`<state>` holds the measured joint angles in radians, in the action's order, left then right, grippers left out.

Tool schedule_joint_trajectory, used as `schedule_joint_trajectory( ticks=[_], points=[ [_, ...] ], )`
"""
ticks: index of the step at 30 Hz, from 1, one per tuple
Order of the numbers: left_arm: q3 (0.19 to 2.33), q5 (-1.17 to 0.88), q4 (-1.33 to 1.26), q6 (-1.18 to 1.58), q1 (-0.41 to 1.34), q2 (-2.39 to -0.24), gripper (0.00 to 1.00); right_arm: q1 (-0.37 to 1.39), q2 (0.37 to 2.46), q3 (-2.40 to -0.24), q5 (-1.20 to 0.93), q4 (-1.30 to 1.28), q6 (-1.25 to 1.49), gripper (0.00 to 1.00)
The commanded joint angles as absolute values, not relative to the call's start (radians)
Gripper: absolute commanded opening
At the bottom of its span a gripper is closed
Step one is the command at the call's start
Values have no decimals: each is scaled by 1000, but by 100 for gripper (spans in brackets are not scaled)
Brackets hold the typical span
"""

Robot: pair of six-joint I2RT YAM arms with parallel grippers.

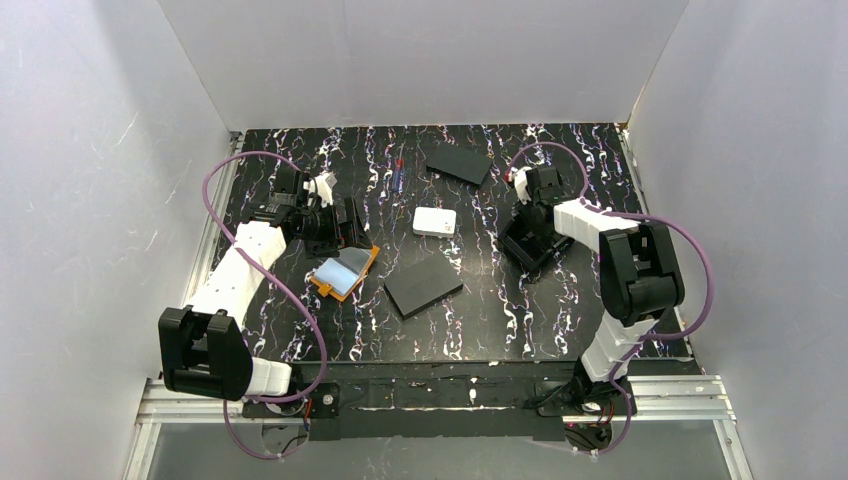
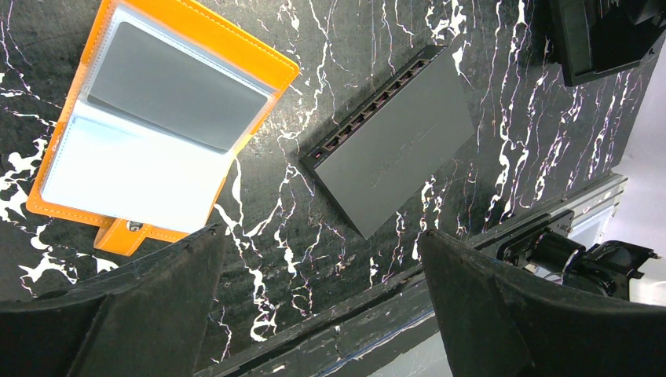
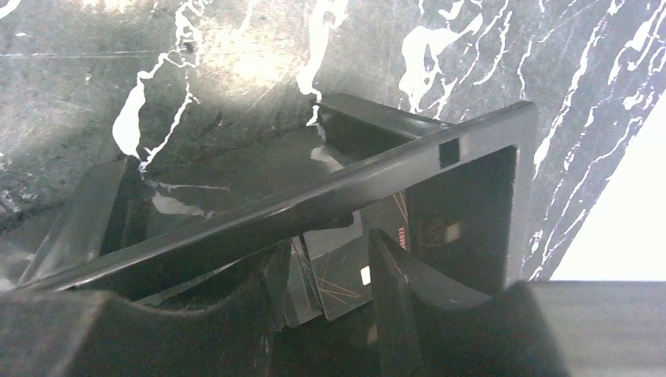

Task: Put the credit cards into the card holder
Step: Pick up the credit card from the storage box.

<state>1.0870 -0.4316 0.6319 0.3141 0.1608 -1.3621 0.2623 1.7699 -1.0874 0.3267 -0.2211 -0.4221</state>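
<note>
Taking a credit card (image 3: 338, 276) from the black tray (image 3: 440, 149)
The card holder (image 1: 345, 270) lies open, tray well to its right; left gripper (image 2: 318, 251) beside it, spread wide and empty. The right gripper (image 3: 330, 267) sits narrow around the card, hold unclear: pinch squarely before lifting.

Stitched orange leather-like card holder (image 2: 161, 118), glossy clear plastic sleeves (image 2: 126, 173), smooth marbled table (image 2: 298, 236), glossy black tray (image 3: 314, 204), possibly plastic.
</note>
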Motion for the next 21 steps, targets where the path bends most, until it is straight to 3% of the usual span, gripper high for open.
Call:
schedule_joint_trajectory(
  ticks=[1, 12, 21],
  points=[
    [1079, -446, 637, 305, 166, -1349, 93, 262, 1781, -1141, 383, -208, -426, 49],
    [1080, -451, 637, 307, 166, -1349, 93, 245, 1729, -1120, 421, -181, -428, 30],
    [1080, -448, 637, 306, 166, -1346, 93, 238, 1726, -1129, 466, -184, -419, 27]
  ],
)
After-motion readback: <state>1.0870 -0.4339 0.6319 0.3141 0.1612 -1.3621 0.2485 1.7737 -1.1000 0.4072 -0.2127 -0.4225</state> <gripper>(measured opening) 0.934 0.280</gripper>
